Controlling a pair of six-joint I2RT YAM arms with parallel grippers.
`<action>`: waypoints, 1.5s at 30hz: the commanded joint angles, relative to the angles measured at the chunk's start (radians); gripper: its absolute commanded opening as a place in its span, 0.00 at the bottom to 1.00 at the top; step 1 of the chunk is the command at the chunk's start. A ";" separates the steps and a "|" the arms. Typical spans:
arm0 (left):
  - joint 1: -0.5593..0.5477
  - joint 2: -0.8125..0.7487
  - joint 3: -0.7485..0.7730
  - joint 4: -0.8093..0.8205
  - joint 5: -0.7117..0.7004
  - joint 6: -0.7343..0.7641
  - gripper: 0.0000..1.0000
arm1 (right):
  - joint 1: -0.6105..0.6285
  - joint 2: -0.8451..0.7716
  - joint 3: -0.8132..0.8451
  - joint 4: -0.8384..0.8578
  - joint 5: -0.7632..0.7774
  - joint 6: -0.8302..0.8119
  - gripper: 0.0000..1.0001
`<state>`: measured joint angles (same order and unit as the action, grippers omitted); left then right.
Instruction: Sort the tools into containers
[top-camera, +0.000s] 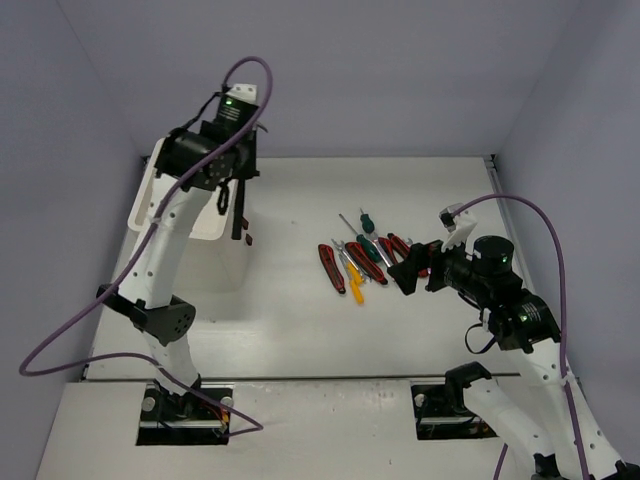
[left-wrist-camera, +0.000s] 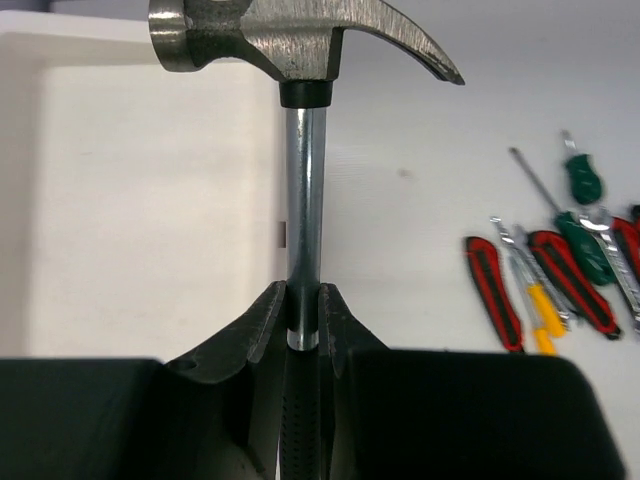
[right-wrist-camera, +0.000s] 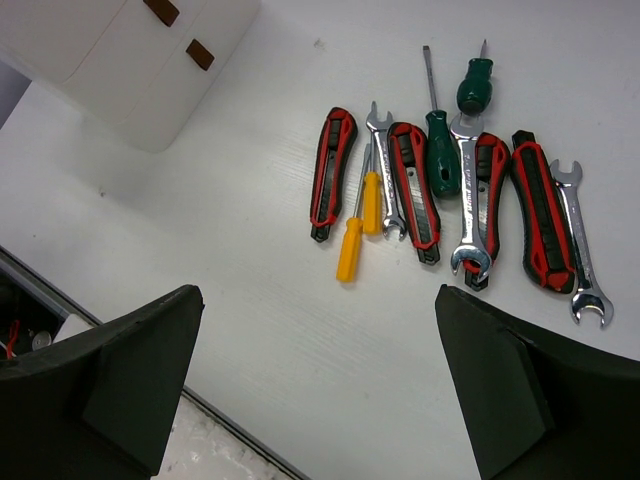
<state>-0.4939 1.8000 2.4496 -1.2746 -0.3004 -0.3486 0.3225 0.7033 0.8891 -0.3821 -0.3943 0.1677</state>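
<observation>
right gripper (right-wrist-camera: 320, 345): fingers spread wide, holding nothing; it hovers at the near right of the table, just short of the tools.
tools (right-wrist-camera: 415, 185): a loose row on the table at centre-right, just beyond the open fingers. They lie side by side, long axes roughly near-to-far. The right arm is much the nearer.
likely first pick: yellow screwdrivers (right-wrist-camera: 350, 248) at the row's left.
writing: what looks like a stamp on one wrench (right-wrist-camera: 470, 200), too small to read.
left gripper (left-wrist-camera: 302, 312): closed on the hammer (left-wrist-camera: 303, 180) at its steel shaft, head pointing away from the fingers.
cabinet (left-wrist-camera: 140, 200): far left. The shaft lines up with the top tray's right edge, so release probably needs a shift left.
</observation>
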 joint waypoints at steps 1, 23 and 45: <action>0.137 -0.042 0.012 -0.049 0.003 0.094 0.00 | 0.006 0.019 0.051 0.046 -0.028 0.018 1.00; 0.400 0.058 -0.113 0.104 0.072 0.025 0.00 | 0.006 -0.013 0.016 0.045 -0.044 0.044 0.99; 0.436 0.041 -0.210 0.121 0.107 -0.198 0.04 | 0.006 0.022 0.024 0.045 -0.044 -0.002 1.00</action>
<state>-0.0704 1.8942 2.2182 -1.2019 -0.1701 -0.5133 0.3225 0.7200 0.8917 -0.3866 -0.4191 0.1814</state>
